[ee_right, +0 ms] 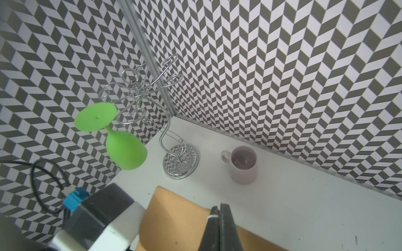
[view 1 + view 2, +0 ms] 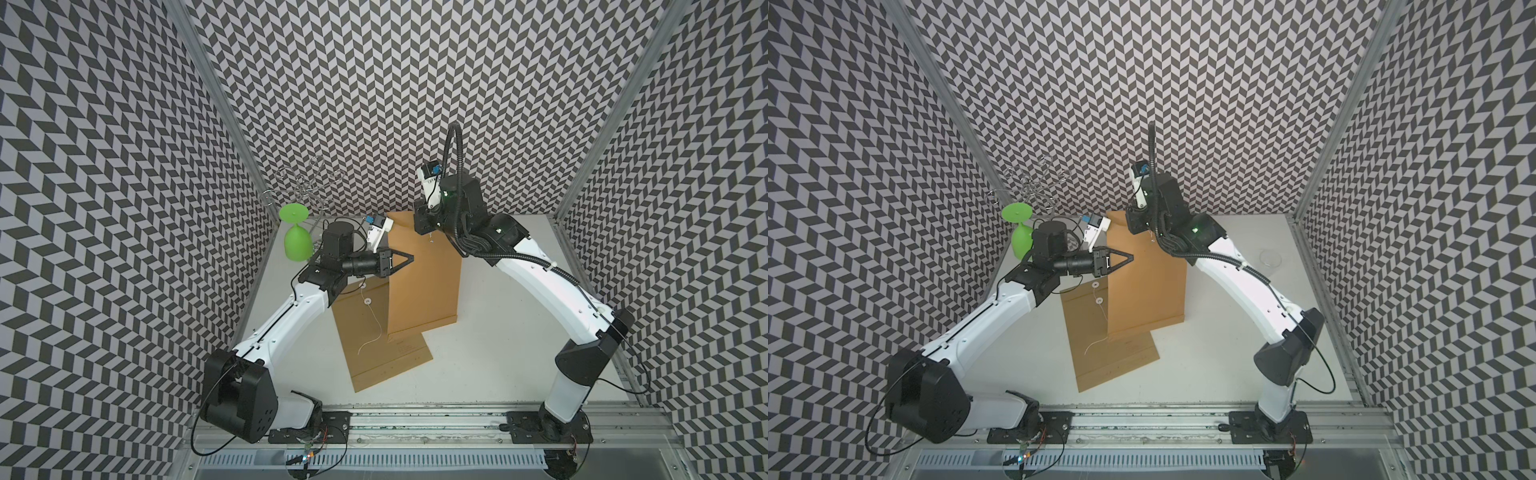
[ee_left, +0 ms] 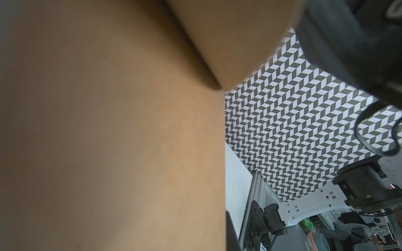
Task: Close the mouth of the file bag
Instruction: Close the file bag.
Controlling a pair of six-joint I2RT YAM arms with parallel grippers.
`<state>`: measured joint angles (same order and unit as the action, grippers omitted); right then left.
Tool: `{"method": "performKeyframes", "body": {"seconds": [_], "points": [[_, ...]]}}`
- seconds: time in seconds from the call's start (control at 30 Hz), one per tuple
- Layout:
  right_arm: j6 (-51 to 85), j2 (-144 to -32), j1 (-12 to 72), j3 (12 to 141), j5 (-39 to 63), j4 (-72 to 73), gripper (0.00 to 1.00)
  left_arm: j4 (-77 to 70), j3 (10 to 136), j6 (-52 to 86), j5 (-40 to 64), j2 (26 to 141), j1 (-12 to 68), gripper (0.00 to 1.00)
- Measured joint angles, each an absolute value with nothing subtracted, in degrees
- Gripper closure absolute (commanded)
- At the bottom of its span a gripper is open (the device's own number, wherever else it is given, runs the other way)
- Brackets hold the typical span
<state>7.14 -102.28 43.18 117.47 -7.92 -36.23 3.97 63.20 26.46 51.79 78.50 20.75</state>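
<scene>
The table (image 2: 498, 353) carried brown paper in two overlapping sheets, and I could not tell whether they were two bags or one. The raised bag (image 2: 424, 286) was the larger sheet in both top views. It ran from the far wall towards the middle, and its near end lay over the flat bag (image 2: 374, 345), which sat at a slant nearer my bases. The mouth end of the flat bag ran under my left arm, so I could not see whether its flap was folded down.

My right end effector (image 1: 218, 208) was pinched narrow on the far edge of the raised bag, holding that edge clear of the table. My left end effector (image 2: 411, 257) was closed to a point over the same sheet's left edge, with nothing visible between the fingers. I could not tell whether it touched the paper. The left wrist view was filled with blurred brown paper and a fold.

In the far left corner a glass (image 1: 126, 150) hung upside down from a wire rack (image 1: 181, 162), with a mug (image 1: 244, 167) nearby. All three were well apart from the bags.

On the flat bag a loose string (image 2: 379, 330) trailed from the lower of two buttons (image 2: 367, 300) and was wound round neither.

I judged the closing hardly begun, and this step was only paper handling. The next move would call for getting the flap down and holding it flat with one end effector, while the other caught the thin, limp string and wound it round the buttons.
</scene>
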Motion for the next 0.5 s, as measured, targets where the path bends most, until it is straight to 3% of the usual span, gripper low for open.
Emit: {"method": "performKeyframes", "body": {"seconds": [0.5], "points": [[10.28, -96.73, 45.74, 105.65, -0.58, -32.91, 1.00, 1.78, 65.28, 29.58, 50.54, 80.68, 17.43, 1.00]]}}
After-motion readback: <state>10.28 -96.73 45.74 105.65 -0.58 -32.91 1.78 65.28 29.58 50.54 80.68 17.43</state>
